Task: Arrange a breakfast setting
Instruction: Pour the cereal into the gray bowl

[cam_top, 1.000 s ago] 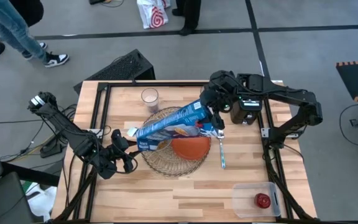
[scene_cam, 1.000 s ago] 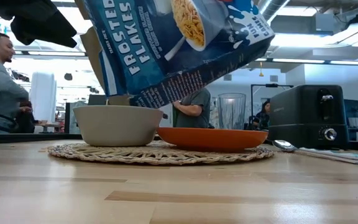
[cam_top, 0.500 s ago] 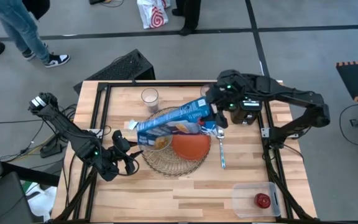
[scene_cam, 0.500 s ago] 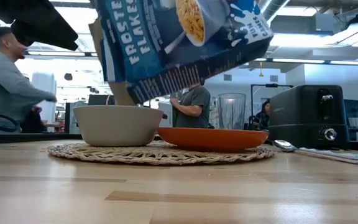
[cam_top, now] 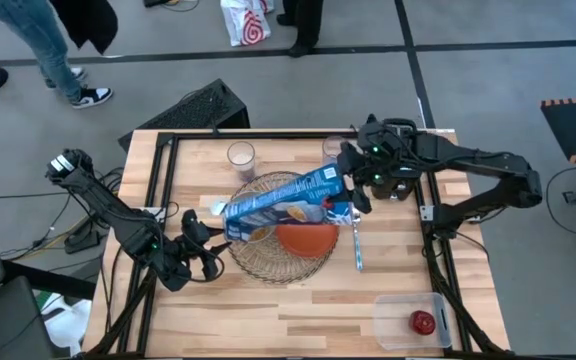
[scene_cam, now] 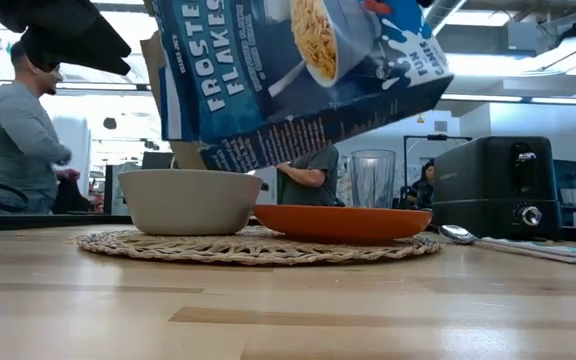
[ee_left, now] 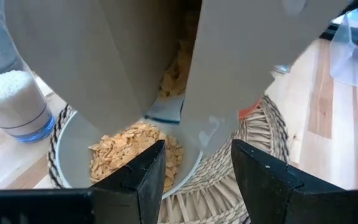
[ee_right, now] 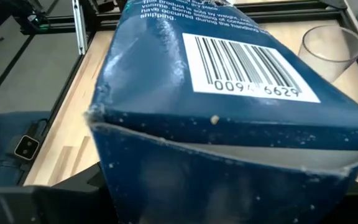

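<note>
The blue-white cereal box hangs tilted over the round wire mat. Its open end is low, above the grey bowl, which holds flakes. My right gripper is shut on the box's high end. The orange plate sits on the mat beside the bowl. The metal spoon lies right of the mat. My left gripper is open and empty at the mat's left, facing the bowl. The red apple lies in the tub. The bread is out of view. My right gripper holds the cereal box by its closed bottom end, coming roughly level from the table's right side. The box itself hides the fingers in the wrist view. The box is lifted clear and slants down toward the left, its open flaps over the bowl.
A glass with white contents and an empty glass stand at the far side. The black toaster stands under my right arm. A clear plastic tub sits at the near right corner. People move in the room behind.
My right gripper has drawn a little toward the table's right edge with the cereal box. The box has shifted right with it and stays tilted, its open end still over the bowl.
</note>
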`<control>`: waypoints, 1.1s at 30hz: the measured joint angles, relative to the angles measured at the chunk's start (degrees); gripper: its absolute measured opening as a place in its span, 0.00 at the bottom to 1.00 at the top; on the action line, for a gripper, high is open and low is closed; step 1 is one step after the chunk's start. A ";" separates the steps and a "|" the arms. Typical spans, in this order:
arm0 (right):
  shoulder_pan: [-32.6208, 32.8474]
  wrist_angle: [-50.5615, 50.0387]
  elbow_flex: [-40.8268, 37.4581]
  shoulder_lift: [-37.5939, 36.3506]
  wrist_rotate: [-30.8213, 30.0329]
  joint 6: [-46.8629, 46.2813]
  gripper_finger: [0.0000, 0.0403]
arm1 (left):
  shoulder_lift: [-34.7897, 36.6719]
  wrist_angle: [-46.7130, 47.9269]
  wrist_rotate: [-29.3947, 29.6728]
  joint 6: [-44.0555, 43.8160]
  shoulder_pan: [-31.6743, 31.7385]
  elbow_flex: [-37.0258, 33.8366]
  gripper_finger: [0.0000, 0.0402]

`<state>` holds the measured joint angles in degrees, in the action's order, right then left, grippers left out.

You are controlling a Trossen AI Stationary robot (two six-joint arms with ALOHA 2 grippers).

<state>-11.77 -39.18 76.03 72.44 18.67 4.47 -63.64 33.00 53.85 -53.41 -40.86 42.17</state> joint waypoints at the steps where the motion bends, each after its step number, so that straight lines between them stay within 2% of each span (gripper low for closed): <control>1: 0.00 1.22 -1.31 -0.66 0.04 -0.24 0.75 | 0.00 -0.20 0.03 0.21 0.00 0.00 0.42; 16: -0.11 15.88 -17.99 -10.42 0.32 -3.63 0.75 | 0.00 -0.61 4.11 0.11 0.02 0.00 0.42; 23: -0.80 24.30 -24.17 -11.63 0.46 -4.51 0.75 | 0.00 -1.90 2.53 -0.86 0.04 0.00 0.42; 33: -2.52 28.24 -28.72 -12.91 1.05 -4.90 0.75 | -0.02 -2.63 0.38 0.39 0.65 0.00 0.42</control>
<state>-14.29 -10.95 47.31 59.54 19.72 -0.43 -63.66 30.37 54.23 -53.01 -40.21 42.17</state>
